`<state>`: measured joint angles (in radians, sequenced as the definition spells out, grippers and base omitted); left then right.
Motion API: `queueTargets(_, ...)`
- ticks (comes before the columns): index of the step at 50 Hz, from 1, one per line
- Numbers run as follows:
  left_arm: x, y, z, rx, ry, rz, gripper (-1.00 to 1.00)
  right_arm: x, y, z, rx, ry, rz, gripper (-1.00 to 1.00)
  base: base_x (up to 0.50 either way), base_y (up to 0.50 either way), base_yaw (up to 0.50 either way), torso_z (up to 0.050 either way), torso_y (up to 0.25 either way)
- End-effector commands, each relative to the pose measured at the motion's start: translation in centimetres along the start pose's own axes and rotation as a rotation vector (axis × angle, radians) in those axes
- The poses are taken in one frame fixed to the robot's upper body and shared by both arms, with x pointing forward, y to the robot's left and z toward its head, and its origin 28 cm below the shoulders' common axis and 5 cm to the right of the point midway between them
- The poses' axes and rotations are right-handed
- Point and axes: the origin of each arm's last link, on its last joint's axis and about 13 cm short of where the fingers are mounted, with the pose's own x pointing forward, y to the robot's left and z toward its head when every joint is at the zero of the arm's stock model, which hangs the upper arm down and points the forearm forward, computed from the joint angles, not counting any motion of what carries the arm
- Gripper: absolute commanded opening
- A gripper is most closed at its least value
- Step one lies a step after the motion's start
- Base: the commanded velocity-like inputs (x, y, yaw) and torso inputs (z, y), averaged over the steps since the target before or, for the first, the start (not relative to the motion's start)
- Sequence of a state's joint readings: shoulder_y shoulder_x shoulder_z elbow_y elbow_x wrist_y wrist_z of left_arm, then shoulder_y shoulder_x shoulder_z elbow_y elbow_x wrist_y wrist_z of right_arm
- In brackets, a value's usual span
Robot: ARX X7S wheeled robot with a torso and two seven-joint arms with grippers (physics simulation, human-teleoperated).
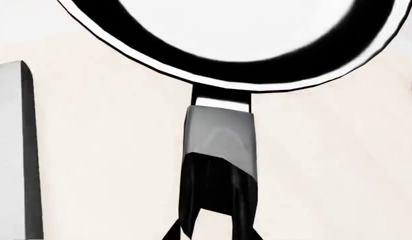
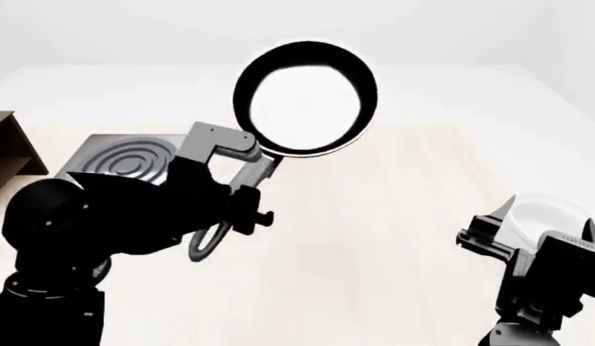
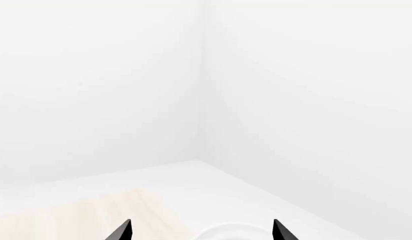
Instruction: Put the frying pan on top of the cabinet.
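The frying pan is round and black with a glossy white inside, and it hangs in the air above the light table. My left gripper is shut on its long handle. In the left wrist view the handle runs from my black fingers up to the pan's rim. Only a corner of the dark brown cabinet shows, at the far left edge of the head view. My right gripper is open and empty, low at the right.
A flat dark grey square hotplate with rings lies on the table between the cabinet and my left arm; its grey edge shows in the left wrist view. A white bowl sits under my right gripper and also shows in the right wrist view.
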<state>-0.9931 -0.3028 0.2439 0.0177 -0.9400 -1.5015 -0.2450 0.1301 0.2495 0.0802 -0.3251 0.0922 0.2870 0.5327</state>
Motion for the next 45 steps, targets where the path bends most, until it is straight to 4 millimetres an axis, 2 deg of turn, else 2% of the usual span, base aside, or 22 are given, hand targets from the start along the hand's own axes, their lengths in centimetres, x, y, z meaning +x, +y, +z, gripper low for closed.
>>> queueTargets(1,-4.3,8.1,8.9,-0.216,-0.186,0.297,-1.0,0.0,0.0,0.1,-0.001,0.0,0.004,1.0,0.0,0.0,0.0,0.0,0.0)
queueTargets(5,-4.9,10.5,10.0,-0.285,-0.212,0.388,-1.0,0.0,0.0,0.1,-0.001,0.0,0.006,1.0,0.0,0.0,0.0,0.0,0.002)
queueTargets(6,-5.1,11.7,10.4,-0.333,-0.218,0.425,-1.0,0.0,0.1,0.1,-0.004,-0.001,0.009,1.0,0.0,0.0,0.0,0.0,0.0)
queueTargets(7,-5.1,11.8,10.4,-0.333,-0.218,0.425,-1.0,0.0,0.1,0.1,-0.005,-0.001,0.01,1.0,0.0,0.0,0.0,0.0,0.0)
queueTargets(8,-5.2,12.9,10.6,-0.378,-0.211,0.49,-1.0,0.0,0.1,0.1,-0.005,-0.002,0.01,1.0,0.0,0.0,0.0,0.0,0.0)
queueTargets(11,-5.6,14.6,10.8,-0.429,-0.201,0.593,-1.0,-0.1,0.1,0.2,-0.003,-0.004,0.01,1.0,0.0,0.0,0.0,0.0,0.003)
queueTargets(17,-7.4,16.1,10.5,-0.536,-0.223,0.721,-1.0,-0.1,0.2,0.0,-0.005,0.003,0.014,1.0,0.0,0.0,0.0,0.0,0.002)
queueTargets(24,-9.4,18.6,8.9,-0.734,-0.253,0.878,-1.0,-0.1,-0.1,-0.3,-0.007,0.008,0.008,1.0,0.0,0.0,0.0,0.0,0.001)
queueTargets(33,-12.2,21.6,6.0,-0.861,-0.252,1.041,-1.0,-0.2,0.1,-0.2,-0.009,0.007,0.016,1.0,0.0,0.0,0.0,0.0,0.001)
queueTargets(40,-14.3,23.1,4.3,-0.968,-0.28,1.089,-1.0,-0.3,0.3,-0.4,-0.013,0.014,0.024,1.0,0.0,0.0,0.0,0.0,0.0)
queueTargets(45,-14.5,23.4,3.5,-0.991,-0.268,1.106,-1.0,-0.3,0.4,-0.5,-0.017,0.015,0.027,1.0,0.0,0.0,0.0,0.0,0.002)
